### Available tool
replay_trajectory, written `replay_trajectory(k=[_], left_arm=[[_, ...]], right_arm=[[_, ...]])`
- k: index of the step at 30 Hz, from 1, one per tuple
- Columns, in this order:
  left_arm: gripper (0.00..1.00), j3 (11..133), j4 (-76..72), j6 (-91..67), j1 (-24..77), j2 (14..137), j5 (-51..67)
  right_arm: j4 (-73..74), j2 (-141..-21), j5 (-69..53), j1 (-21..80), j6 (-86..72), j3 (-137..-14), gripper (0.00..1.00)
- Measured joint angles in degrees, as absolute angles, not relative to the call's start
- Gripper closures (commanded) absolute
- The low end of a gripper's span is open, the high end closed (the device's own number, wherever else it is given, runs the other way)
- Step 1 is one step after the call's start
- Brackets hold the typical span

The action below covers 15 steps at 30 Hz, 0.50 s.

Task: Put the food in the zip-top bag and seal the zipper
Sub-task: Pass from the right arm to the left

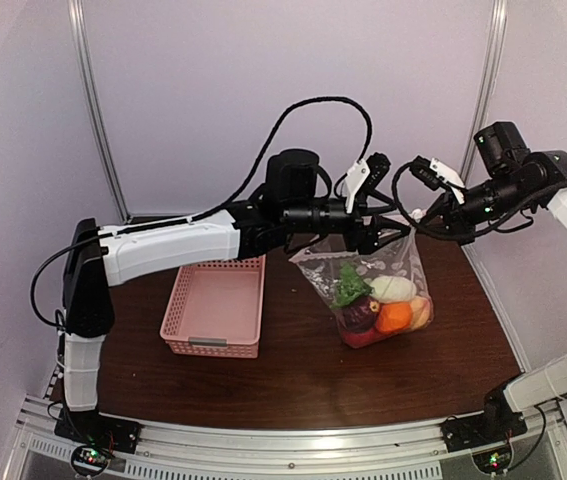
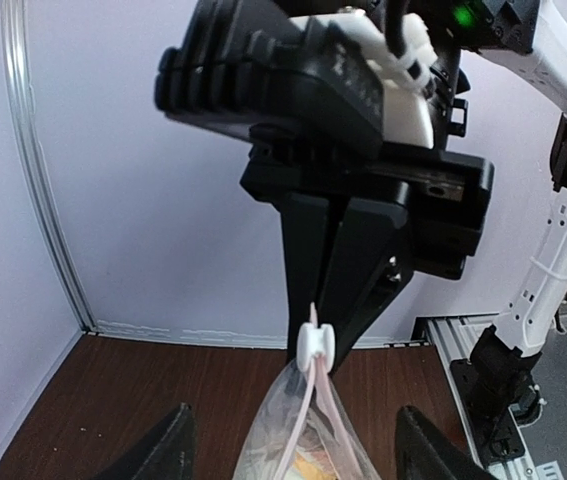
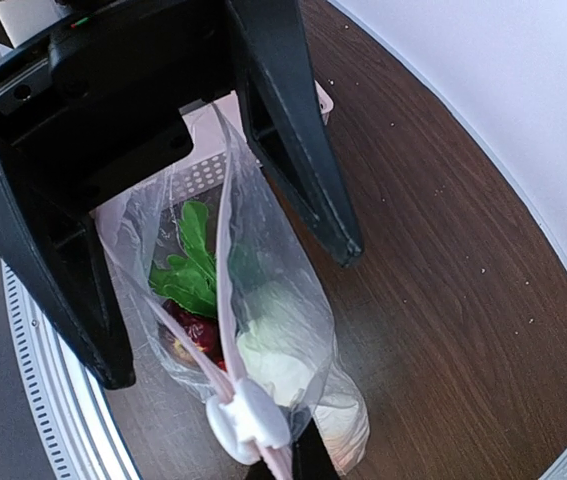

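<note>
Nothing readable is showing in any of the three views: no words, labels, brand marks, numbers or signs. The only print is appearing on the clear crinkly plastic zip-top bag [image 1: 403,268], and it is a pattern of plain white dots, not lettering.
</note>
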State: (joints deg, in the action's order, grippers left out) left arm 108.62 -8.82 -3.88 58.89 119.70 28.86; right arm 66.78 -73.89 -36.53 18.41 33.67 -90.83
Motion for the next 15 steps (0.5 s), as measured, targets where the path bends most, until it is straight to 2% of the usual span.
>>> replay_trajectory(k=[8,10,12,13,14,15], left_arm=[[0.71,110.6,-5.1,-3.9,58.9,119.7,30.7],[0.72,110.6,-4.1,-3.9,58.9,119.7,30.8],[0.63,110.7,-3.1,-3.9,58.9,119.7,30.9],[0.62,110.9,-2.8,-3.9,58.9,119.8,30.9],[0.67,111.2,-2.5,-3.7,58.9,120.0,30.8],[0.76,111.3,-2.2,-3.8,58.9,120.0,30.8]], right_arm=[[68.0,-74.5,-36.2,18.7,32.7,-91.4,1.0],[68.2,-74.9,-36.2,18.7,32.7,-92.0,1.0],[68.7,-75.2,-36.2,18.7,32.8,-92.3,1.0],[68.8,-75.4,-36.2,18.7,32.7,-92.5,1.0],[68.9,-75.4,-36.2,18.7,32.7,-92.5,1.0],[69.0,-75.5,-36.3,18.7,32.7,-92.5,1.0]])
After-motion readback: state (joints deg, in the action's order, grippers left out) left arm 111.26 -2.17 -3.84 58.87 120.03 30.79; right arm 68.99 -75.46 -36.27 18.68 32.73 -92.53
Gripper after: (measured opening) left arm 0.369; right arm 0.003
